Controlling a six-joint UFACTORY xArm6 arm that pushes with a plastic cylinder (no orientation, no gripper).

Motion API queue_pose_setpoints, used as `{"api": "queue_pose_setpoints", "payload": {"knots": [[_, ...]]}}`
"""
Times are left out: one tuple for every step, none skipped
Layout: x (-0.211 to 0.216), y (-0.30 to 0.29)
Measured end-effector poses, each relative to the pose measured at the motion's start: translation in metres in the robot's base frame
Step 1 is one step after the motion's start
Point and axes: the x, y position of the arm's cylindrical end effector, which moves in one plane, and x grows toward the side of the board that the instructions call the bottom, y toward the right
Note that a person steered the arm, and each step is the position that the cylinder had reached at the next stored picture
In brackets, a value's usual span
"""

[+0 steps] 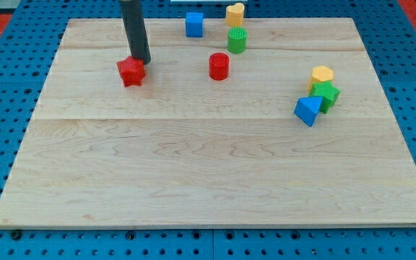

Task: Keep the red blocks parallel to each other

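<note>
A red star-shaped block (131, 72) lies on the wooden board (208, 166) at the upper left. A red cylinder (219, 66) stands to its right, near the top middle. My tip (142, 61) is at the star block's upper right corner, touching or nearly touching it. The rod rises from there out of the view's top.
A blue cube (194, 24), a yellow block (235, 13) and a green cylinder (237, 40) sit near the top edge. At the right, a yellow block (322, 74), a green star block (327, 94) and a blue block (308, 110) are clustered together.
</note>
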Motion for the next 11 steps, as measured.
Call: {"api": "queue_pose_setpoints", "payload": {"knots": [[0.048, 0.027], [0.062, 0.016], [0.056, 0.017], [0.05, 0.104], [0.036, 0.178], [0.008, 0.214], [-0.018, 0.18], [-0.018, 0.096], [-0.018, 0.038], [0.009, 0.036], [0.024, 0.021]]}}
